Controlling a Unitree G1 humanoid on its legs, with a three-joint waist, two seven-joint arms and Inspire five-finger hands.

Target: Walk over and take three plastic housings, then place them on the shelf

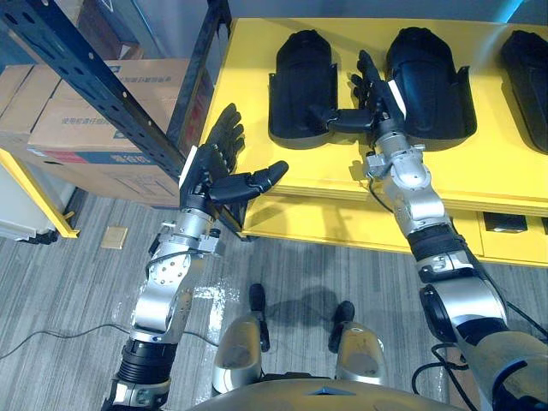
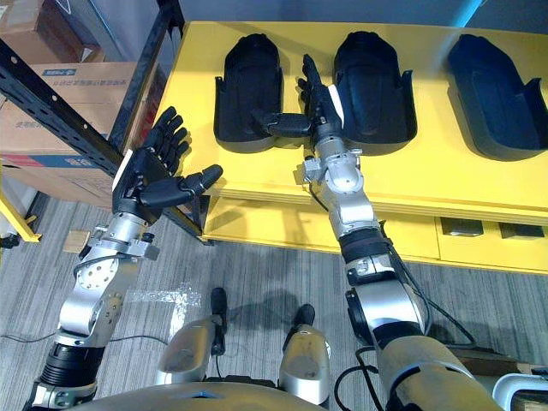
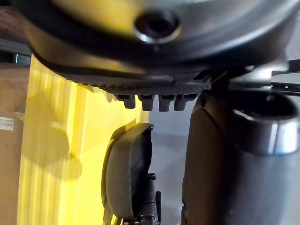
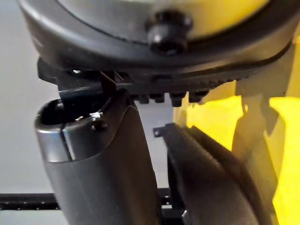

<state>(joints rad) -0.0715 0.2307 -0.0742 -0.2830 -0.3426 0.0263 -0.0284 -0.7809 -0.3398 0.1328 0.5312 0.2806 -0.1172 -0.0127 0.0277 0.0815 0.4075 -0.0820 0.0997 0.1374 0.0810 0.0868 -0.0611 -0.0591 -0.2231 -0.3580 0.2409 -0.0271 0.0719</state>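
Well, from the left eye, three black housings (image 1: 301, 86) lie in a row on the yellow table (image 1: 248, 68). The right hand (image 1: 377, 98) hovers between the left and middle ones, fingers straight, thumb stretched towards the left one. From the right eye, the left hand (image 2: 145, 175) hangs over the table's corner beside a rack (image 2: 51, 98), fingers spread, holding nothing. Each wrist view shows a housing lying past straight fingers.

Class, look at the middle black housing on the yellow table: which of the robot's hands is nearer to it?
Right. The right hand is open just left of the middle housing; the left hand is open over the yellow table's front left corner.
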